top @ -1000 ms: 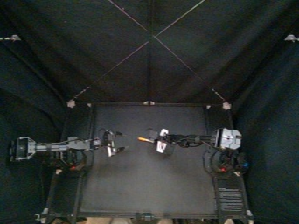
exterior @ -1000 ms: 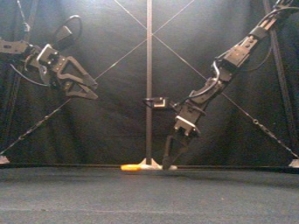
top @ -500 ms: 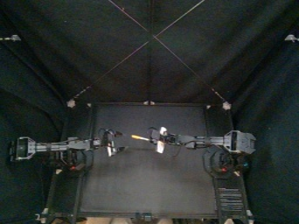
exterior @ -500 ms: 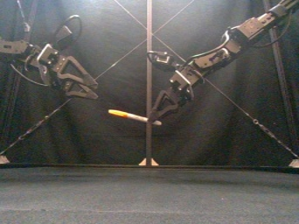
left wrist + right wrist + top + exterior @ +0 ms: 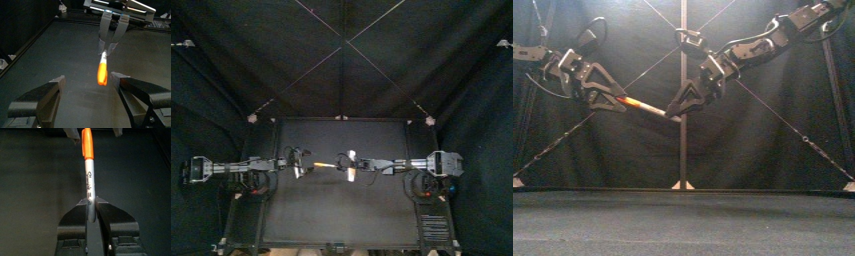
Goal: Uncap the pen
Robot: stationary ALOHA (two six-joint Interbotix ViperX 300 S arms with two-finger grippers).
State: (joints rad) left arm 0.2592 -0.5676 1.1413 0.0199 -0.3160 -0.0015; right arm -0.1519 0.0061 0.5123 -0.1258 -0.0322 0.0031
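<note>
Where the two arms meet in the air, little else is around them: the flat black table [image 5: 684, 215] lies well below, and the black back curtain [image 5: 780, 150] hangs behind (its folds fill the whole background of the front view).

The slim marker pen [image 5: 651, 108], with a silver-grey barrel and black print on it, is held above the middle of the table and touches neither the table nor the curtain. The right gripper [image 5: 91, 203] comes in from the right side, and its jaws are pressed together on the rear end of the barrel. From there the barrel points straight toward the other arm. The orange cap [image 5: 103, 72] sits on the far end of the pen. In the front view the pen is tilted, with the cap end a little higher than the clamped end.

The left gripper [image 5: 89, 78] waits at the cap end with its jaws spread wide apart. In the left wrist view the cap lies between the two jaw tips, with a gap of dark table showing on each side, so they do not touch it. In the right wrist view the left fingertips [image 5: 70, 133] stand on both sides of the cap.
</note>
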